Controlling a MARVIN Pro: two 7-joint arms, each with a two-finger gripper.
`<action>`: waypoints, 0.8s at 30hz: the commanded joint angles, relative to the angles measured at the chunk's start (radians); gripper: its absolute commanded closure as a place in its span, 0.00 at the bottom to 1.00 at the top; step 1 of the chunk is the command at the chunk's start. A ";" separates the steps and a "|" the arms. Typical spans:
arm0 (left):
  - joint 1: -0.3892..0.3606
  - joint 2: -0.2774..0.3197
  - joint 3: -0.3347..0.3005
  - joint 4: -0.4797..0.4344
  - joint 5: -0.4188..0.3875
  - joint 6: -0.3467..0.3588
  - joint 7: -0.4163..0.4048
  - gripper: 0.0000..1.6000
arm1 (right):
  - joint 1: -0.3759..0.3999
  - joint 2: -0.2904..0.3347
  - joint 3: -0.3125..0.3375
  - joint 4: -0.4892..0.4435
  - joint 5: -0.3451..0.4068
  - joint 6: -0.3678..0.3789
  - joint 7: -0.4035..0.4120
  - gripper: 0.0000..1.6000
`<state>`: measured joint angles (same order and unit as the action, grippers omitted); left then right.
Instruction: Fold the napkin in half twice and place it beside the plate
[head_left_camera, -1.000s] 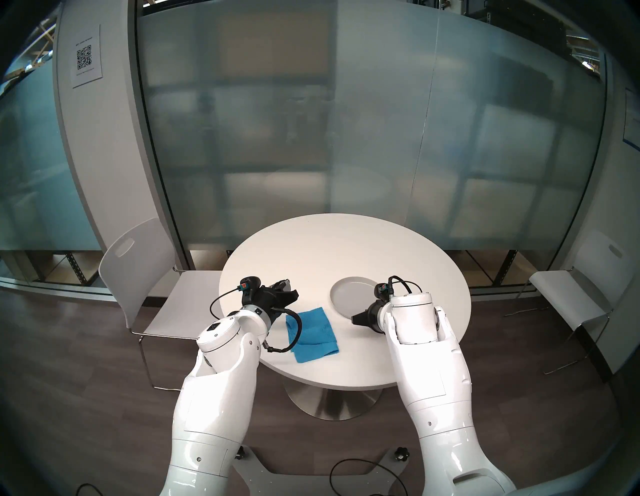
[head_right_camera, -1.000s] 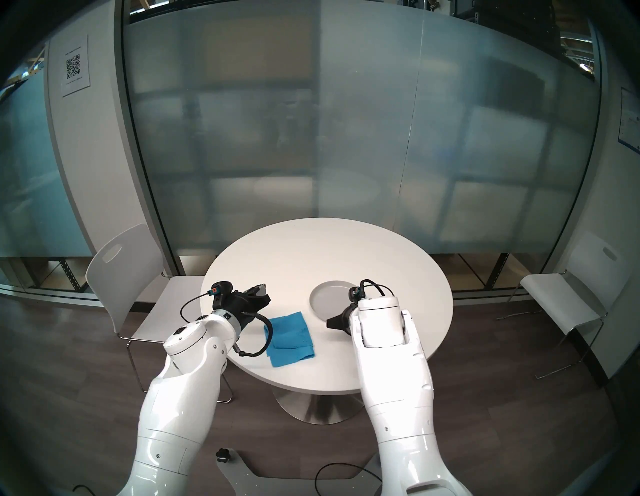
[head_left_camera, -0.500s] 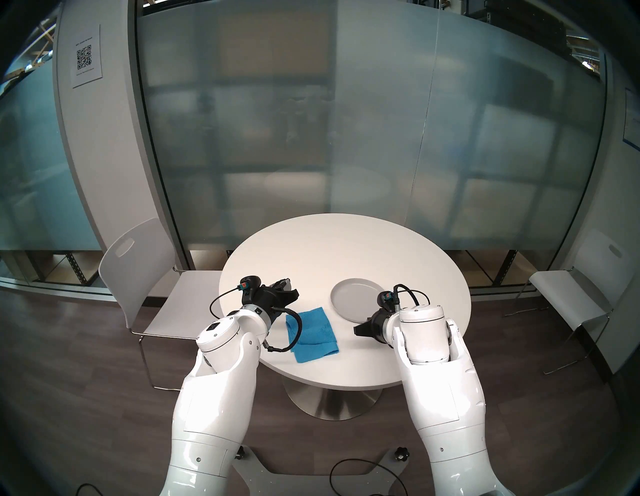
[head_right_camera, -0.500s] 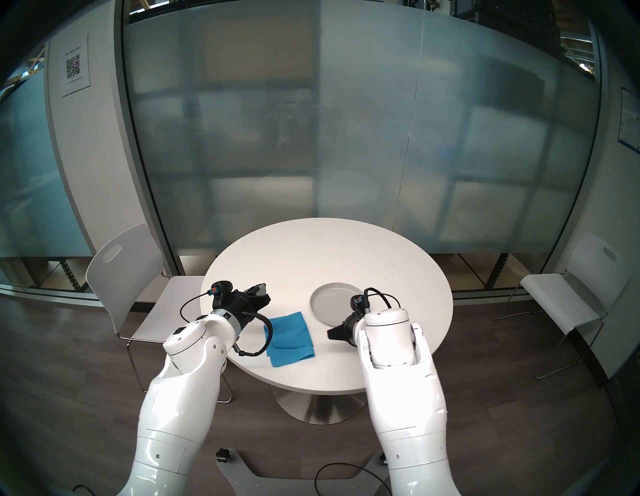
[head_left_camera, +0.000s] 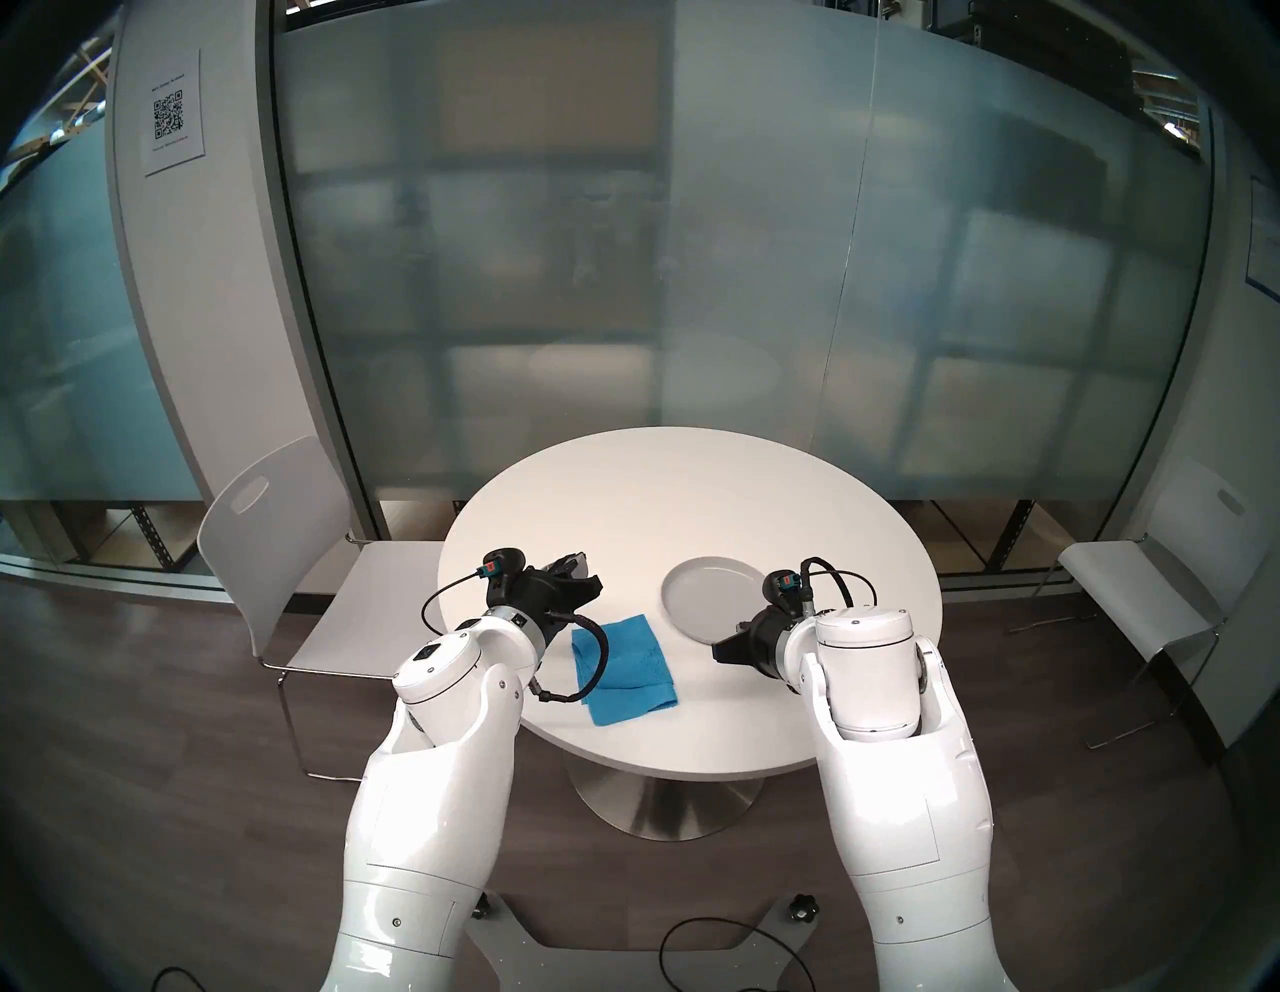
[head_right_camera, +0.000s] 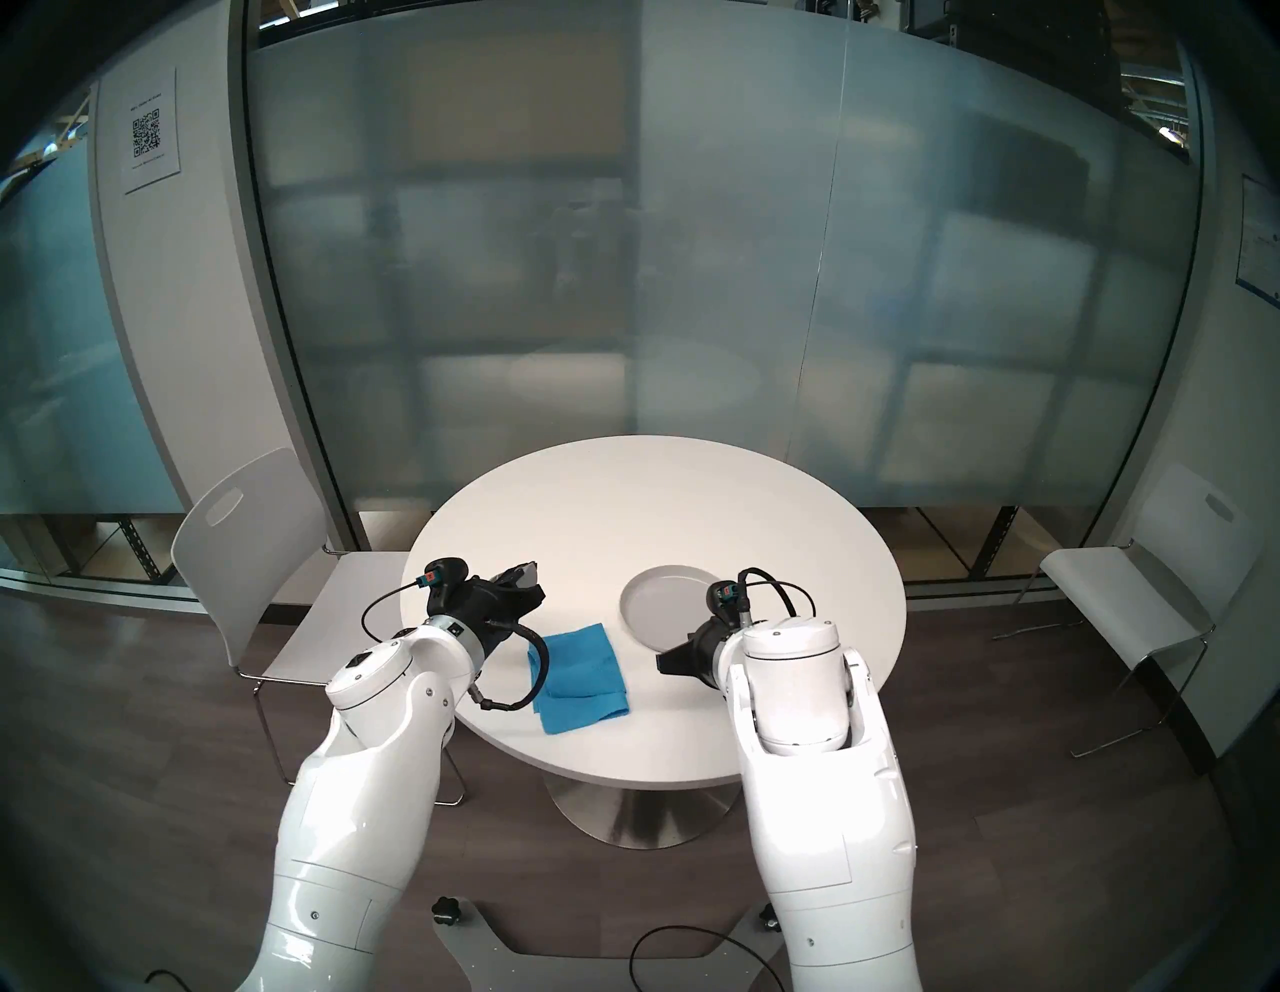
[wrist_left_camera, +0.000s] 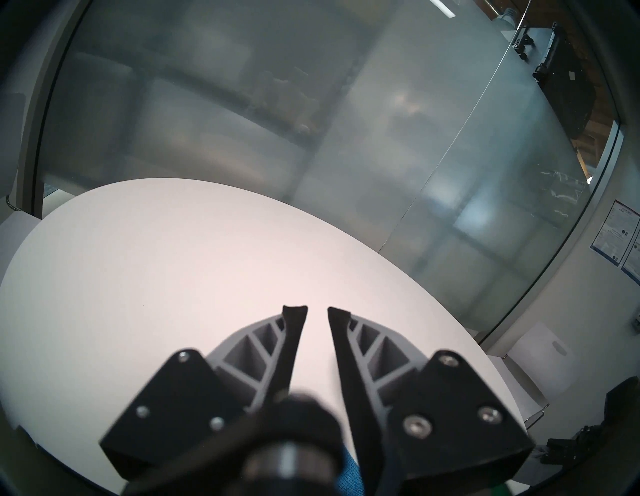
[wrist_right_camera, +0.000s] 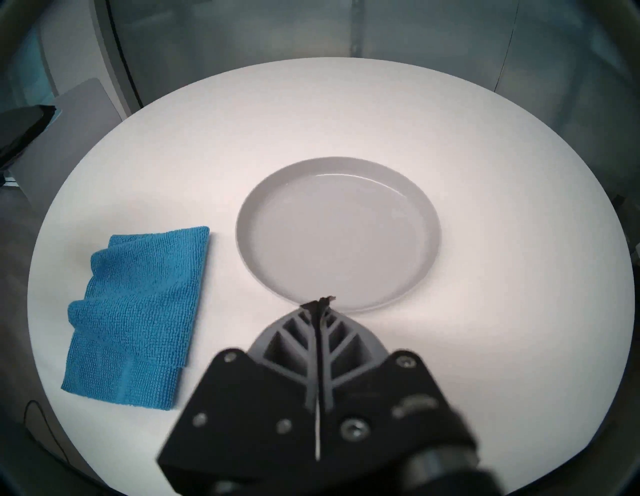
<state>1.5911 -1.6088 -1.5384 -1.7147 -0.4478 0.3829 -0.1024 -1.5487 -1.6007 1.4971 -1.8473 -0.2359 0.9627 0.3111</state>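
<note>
Napkin (wrist_right_camera: 138, 311) fuzzy blue, folded; plate (wrist_right_camera: 337, 232) round grey; left gripper (wrist_left_camera: 317, 311) parted, right gripper (wrist_right_camera: 320, 303) closed.

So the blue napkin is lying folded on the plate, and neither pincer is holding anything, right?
Not quite. The napkin lies folded on the white table, beside the plate and apart from it, not on it; the plate is bare. The right wrist view shows the gap clearly. The rest holds: neither the left pincer nor the right pincer holds anything.
</note>
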 joint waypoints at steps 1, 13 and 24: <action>-0.002 0.003 -0.001 -0.030 0.001 -0.001 -0.001 0.49 | 0.103 -0.019 -0.003 0.046 0.004 -0.003 -0.014 0.86; 0.007 0.003 0.001 -0.040 0.002 -0.001 0.003 0.49 | 0.219 -0.064 0.035 0.213 0.006 -0.003 -0.065 0.87; 0.015 0.002 0.002 -0.048 0.002 -0.003 0.016 0.49 | 0.286 -0.109 0.090 0.361 -0.030 -0.003 -0.091 0.87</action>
<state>1.6051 -1.6080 -1.5348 -1.7324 -0.4492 0.3829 -0.0957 -1.3302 -1.6728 1.5694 -1.5172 -0.2440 0.9627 0.2275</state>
